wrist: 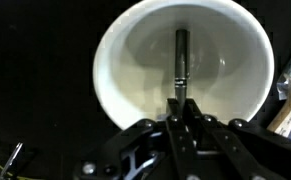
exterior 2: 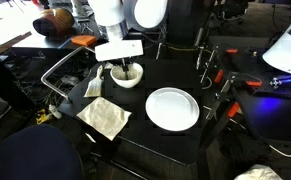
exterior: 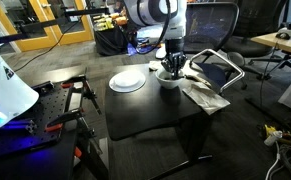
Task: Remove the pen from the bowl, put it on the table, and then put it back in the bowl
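Observation:
The white bowl stands on the black table and shows in both exterior views. The dark slender pen lies inside the bowl, running from its middle towards my gripper. My gripper reaches down into the bowl, and its two fingers are closed together on the near end of the pen. In both exterior views the gripper sits right over the bowl.
A flat white plate lies on the table beside the bowl. A crumpled light cloth lies on the bowl's other side, near a metal-framed object. Red-handled clamps sit at the edge of my own bench, beside the table.

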You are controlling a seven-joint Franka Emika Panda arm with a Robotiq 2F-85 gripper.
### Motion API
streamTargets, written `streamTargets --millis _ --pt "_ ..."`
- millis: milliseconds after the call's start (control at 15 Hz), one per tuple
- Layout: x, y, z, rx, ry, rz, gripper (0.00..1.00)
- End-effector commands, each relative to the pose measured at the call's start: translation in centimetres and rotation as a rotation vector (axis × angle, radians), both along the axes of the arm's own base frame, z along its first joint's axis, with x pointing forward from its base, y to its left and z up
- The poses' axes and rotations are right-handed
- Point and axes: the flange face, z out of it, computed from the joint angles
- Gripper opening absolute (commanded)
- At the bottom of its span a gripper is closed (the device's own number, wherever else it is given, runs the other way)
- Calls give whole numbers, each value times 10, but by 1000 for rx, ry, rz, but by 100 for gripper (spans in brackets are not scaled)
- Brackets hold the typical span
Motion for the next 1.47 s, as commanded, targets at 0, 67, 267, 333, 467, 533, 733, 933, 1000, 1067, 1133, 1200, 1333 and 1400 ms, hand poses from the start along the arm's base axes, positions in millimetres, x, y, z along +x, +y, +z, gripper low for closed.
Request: streamTargets --millis 0,67,267,333,467,533,733,933,1000,1067,1133,1200,1333,1400 --pt "-1 3 19 -9 -14 -2 3" --pt "-2 4 25 -10 -23 1 3" --pt "-7 4 47 -5 -54 14 3" --pt "-8 3 56 -8 -64 15 3" --pt "-13 -2 73 -13 -81 21 3" --pt "-16 -5 81 -19 -86 29 3" --pt "-31 -19 103 -18 -100 79 3" --pt "-50 -31 122 8 -112 139 3" --pt "-56 -34 126 19 -114 158 3" --pt "-63 -38 129 38 -110 189 3" --pt "-69 -43 130 51 -101 209 3" --pt "-75 -47 129 64 -89 222 3" --pt "-88 -55 123 90 -52 240 3" --pt "-93 -59 119 99 -34 240 3"
